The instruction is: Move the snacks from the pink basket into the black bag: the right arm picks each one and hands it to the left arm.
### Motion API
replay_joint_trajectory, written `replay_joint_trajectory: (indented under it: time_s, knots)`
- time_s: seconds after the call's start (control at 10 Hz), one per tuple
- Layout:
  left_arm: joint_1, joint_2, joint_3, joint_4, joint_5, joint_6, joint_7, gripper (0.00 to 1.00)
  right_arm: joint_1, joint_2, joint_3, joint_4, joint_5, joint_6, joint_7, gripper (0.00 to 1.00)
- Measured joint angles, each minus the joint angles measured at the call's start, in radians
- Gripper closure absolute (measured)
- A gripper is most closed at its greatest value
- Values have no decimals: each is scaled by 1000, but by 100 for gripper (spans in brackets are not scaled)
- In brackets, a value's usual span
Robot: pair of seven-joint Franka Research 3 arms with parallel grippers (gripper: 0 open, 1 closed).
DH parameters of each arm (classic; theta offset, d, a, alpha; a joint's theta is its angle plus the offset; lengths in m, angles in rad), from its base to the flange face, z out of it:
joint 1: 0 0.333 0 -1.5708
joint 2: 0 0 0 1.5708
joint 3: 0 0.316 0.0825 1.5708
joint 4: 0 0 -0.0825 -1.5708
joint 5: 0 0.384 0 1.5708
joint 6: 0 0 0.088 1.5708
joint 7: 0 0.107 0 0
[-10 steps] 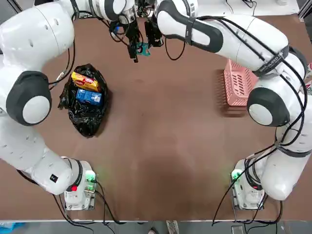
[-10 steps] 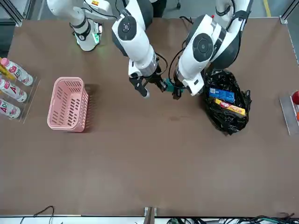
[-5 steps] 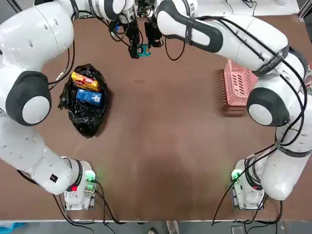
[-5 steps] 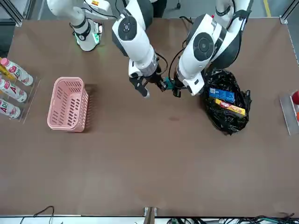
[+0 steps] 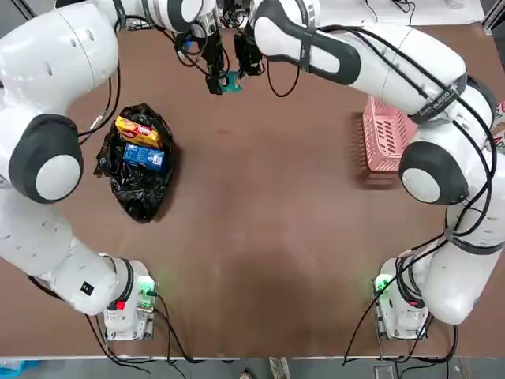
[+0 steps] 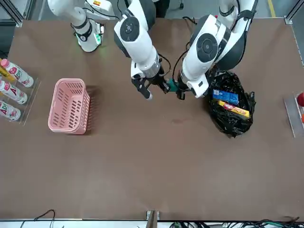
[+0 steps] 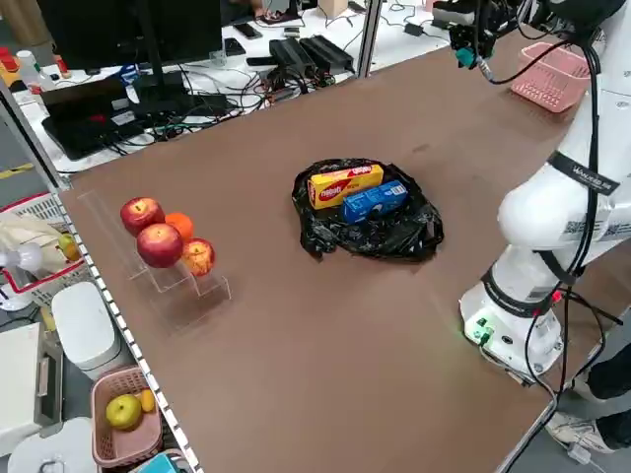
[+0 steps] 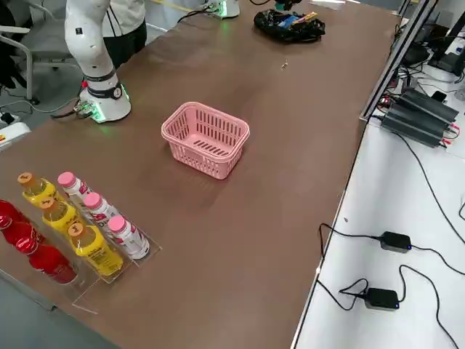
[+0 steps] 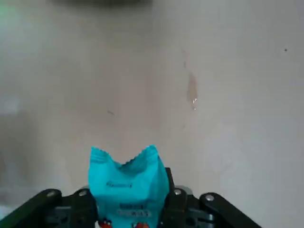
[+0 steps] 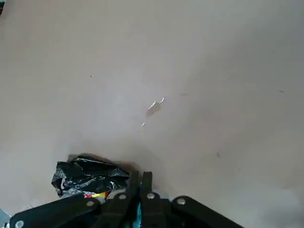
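A small teal snack [image 5: 231, 80] hangs above the far middle of the table between both grippers. My left gripper [image 5: 217, 81] is shut on it, and the left wrist view shows the teal snack [image 9: 128, 185] pinched between the fingers. My right gripper [image 5: 239, 73] is shut on the snack's other side, with its fingers nearly together in the right wrist view. The black bag [image 5: 138, 197] lies open on the left with a yellow snack [image 5: 137, 130] and a blue snack [image 5: 144, 155] inside. The pink basket [image 5: 383, 138] stands at the right and looks empty in the right side view.
A rack of bottles [image 8: 80, 225] stands beyond the pink basket [image 8: 207, 138] at the robot's right edge. A clear stand of round fruits [image 7: 163, 241] sits at the left edge. Both arm bases [image 5: 130, 304] stand at the near edge.
The left gripper's fingers have closed onto the teal snack that the right gripper holds. Both arms have otherwise stayed nearly in place.
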Motion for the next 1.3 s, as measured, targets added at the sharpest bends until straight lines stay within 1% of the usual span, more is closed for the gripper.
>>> replay_joint_trajectory:
  time_s: [0.1, 0.2, 0.3, 0.4, 0.5, 0.6, 0.7, 0.8, 1.0, 1.2, 1.3]
  knots:
    - [10, 0, 0, 0, 1, -8, 6, 61, 0, 0, -1, 6, 0, -2, 0, 89]
    - [17, 0, 1, 0, 1, -21, 19, 61, 0, 1, -2, 11, 0, -10, 0, 83]
    - [23, -2, 3, 0, 4, -38, 31, 61, 0, 3, -2, 19, 0, -21, 0, 81]
    - [41, -5, 5, 0, 14, -53, 44, 61, -1, 6, -2, 25, 0, -31, 0, 75]
    - [75, -14, 5, -1, 27, -67, 65, 61, -1, 10, -4, 31, 0, -37, 0, 72]
    - [119, -25, 5, -1, 32, -85, 107, 61, -3, 13, -6, 37, -1, -49, -4, 67]
    - [166, -36, 6, -5, 33, -100, 154, 61, -7, 15, -9, 47, -8, -75, -31, 52]
    - [207, -48, 7, -20, 42, -107, 202, 61, -14, 16, -11, 54, -14, -107, -88, 47]
    - [282, -89, 7, -103, 61, -106, 309, 61, -40, 16, -14, 63, -45, -175, -250, 43]
    - [356, -137, 7, -201, 96, -103, 411, 61, -79, 16, -15, 75, -55, -220, -361, 17]
    - [398, -157, 6, -251, 108, -101, 461, 61, -107, 15, -15, 81, -56, -246, -431, 8]
